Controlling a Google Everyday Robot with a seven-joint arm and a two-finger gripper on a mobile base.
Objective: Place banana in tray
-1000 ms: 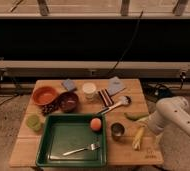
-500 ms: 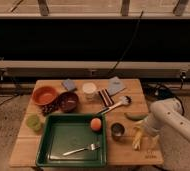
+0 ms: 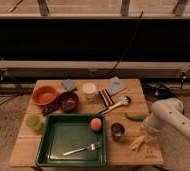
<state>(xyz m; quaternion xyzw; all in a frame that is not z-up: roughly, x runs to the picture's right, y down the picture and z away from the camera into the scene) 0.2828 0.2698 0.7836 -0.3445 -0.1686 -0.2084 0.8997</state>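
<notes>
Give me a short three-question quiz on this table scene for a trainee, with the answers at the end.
1. True or false: the banana lies inside the tray.
2. What sits in the tray with the fork? A: a round orange fruit; B: a bottle; C: a knife.
3. Where is the gripper?
Key: 1 false, it lies on the table, right of the tray. 2 A. 3 At the table's right side, just above the banana.

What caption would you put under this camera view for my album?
Robot pincer at the small banana, just right of the green tray.
</notes>
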